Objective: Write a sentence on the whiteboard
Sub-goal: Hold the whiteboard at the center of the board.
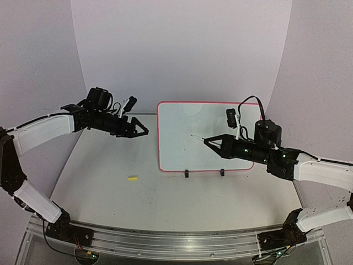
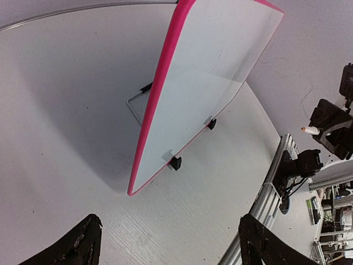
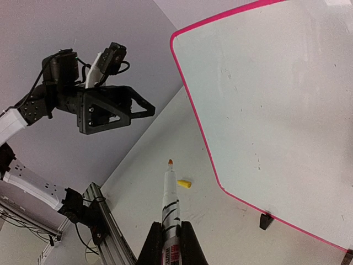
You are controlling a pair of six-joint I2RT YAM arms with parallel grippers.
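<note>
The whiteboard (image 1: 187, 124) with its pink rim stands propped on small black feet at the middle right of the table. Its face (image 3: 276, 99) looks blank apart from tiny specks, and the sentence does not show. My right gripper (image 1: 212, 142) is shut on a white marker (image 3: 170, 193) whose uncapped orange tip (image 1: 193, 135) points left in front of the board's face. My left gripper (image 1: 144, 132) hovers just left of the board's left edge, open, its fingers (image 2: 83, 243) wide apart with nothing between them. From there the whiteboard (image 2: 204, 72) shows at a slant.
A small yellow marker cap (image 1: 132, 178) lies on the table left of the board and nearer the front, also seen as the cap (image 3: 184, 183) beside the marker tip. A wire stand (image 2: 135, 107) props the board from behind. An aluminium rail (image 1: 176, 237) runs along the near edge.
</note>
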